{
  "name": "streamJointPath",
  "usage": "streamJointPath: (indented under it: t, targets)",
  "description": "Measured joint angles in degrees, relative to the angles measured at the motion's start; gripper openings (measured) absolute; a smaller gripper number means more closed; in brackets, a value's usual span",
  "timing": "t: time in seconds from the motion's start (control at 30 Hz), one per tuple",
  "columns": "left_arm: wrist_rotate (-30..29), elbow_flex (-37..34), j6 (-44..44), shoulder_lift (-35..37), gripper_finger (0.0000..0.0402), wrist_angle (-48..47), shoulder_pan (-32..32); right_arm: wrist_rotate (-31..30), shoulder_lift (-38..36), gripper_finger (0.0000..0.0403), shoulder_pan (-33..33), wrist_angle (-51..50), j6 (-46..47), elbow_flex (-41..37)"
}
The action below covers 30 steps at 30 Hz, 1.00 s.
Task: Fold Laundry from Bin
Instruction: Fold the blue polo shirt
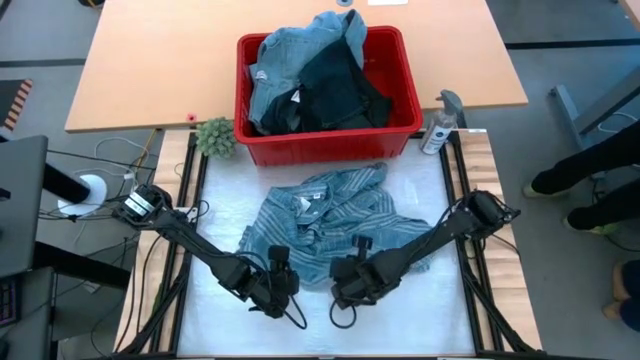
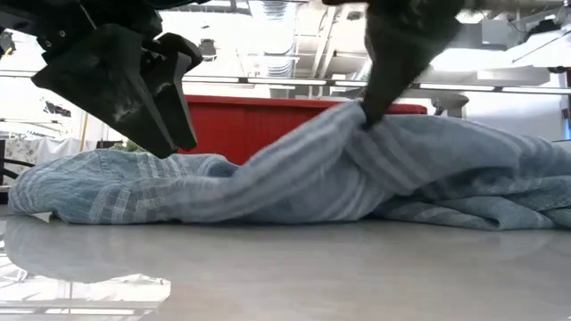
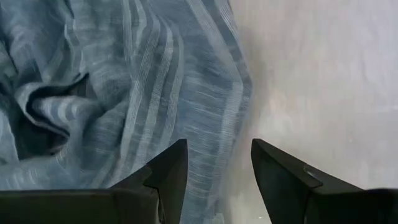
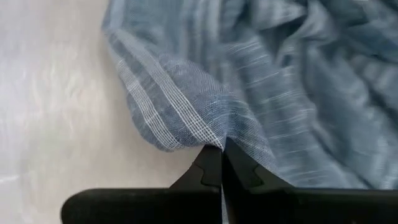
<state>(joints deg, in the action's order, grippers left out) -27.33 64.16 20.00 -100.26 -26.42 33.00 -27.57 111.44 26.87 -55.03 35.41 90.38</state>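
Note:
A blue-grey white-striped shirt (image 1: 330, 215) lies crumpled on the white table top, in front of the red bin (image 1: 330, 148). The bin holds light blue denim pieces (image 1: 290, 60) and dark garments (image 1: 340, 95). My right gripper (image 1: 361, 247) is shut on the shirt near its near edge. My left gripper (image 3: 219, 168) stands open over the shirt's near left border, one finger over cloth and one over bare table. In the low view its fingertips (image 2: 169, 143) hang just above the cloth; I cannot tell whether they touch it. My right gripper pinches a raised fold of the striped shirt (image 4: 208, 138) between its two fingers. The fingers come slanting down from the near side. The cloth rises to a peak at the fingertips (image 2: 364, 114), and the rest of the shirt lies on the table.
A spray bottle (image 1: 440, 122) stands right of the bin and a small green plant (image 1: 215, 137) left of it. Behind the bin is a wooden table (image 1: 150, 60). A person's legs (image 1: 590, 170) show at the right. Bare white table lies along the near edge (image 2: 285, 267).

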Motion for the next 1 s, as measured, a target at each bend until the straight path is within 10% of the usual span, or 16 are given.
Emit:
streamJointPath:
  t: [1.0]
  targets:
    - [-15.5,-0.6,23.4,1.5,0.0167,-2.9,1.5,7.9,-0.1,0.0019,-20.2,-0.3,-6.9,11.2]
